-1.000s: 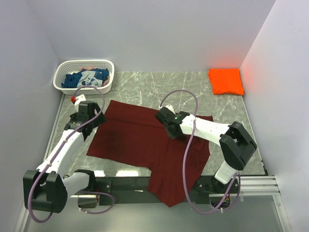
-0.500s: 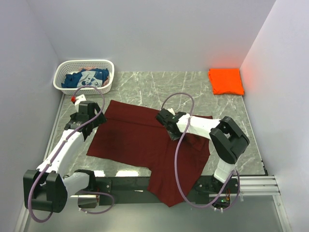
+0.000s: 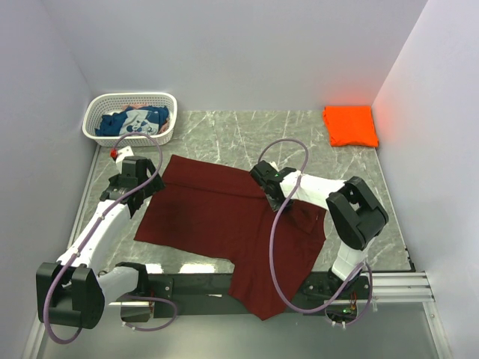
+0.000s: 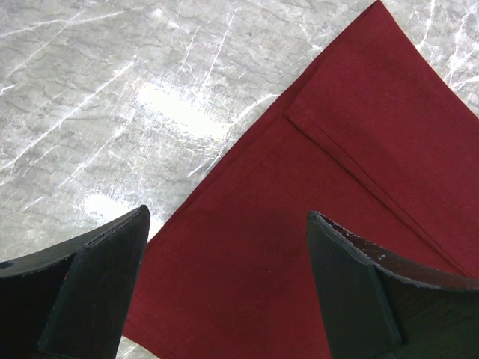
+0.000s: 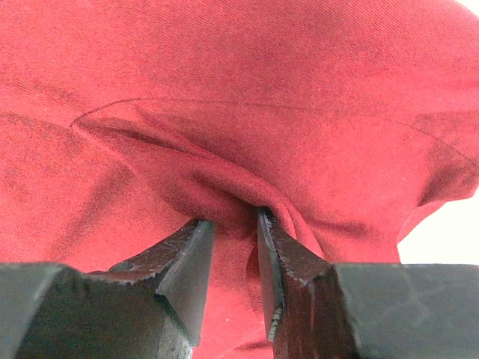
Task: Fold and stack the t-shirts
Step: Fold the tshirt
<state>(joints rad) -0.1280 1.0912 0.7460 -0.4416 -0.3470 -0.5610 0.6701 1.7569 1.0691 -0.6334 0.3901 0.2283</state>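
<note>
The blue shirt [image 3: 133, 122], white print showing, lies crumpled in the basket [image 3: 166, 98] at the 10 o'clock corner of the table [image 3: 224, 129]. My left pincer [image 4: 226, 217] hangs spread wide, grasping nothing, over the left edge of the maroon shirt [image 3: 209, 217]. Cloth runs off toward 2 o'clock and bare table toward 10. That shirt lies mostly flat mid-table, one end drooping over the near edge at 6 o'clock. My right pincer [image 5: 233, 218] sits on its right part, partly open, at a raised fold. The orange shirt [image 3: 350, 125] lies folded at 2 o'clock.
</note>
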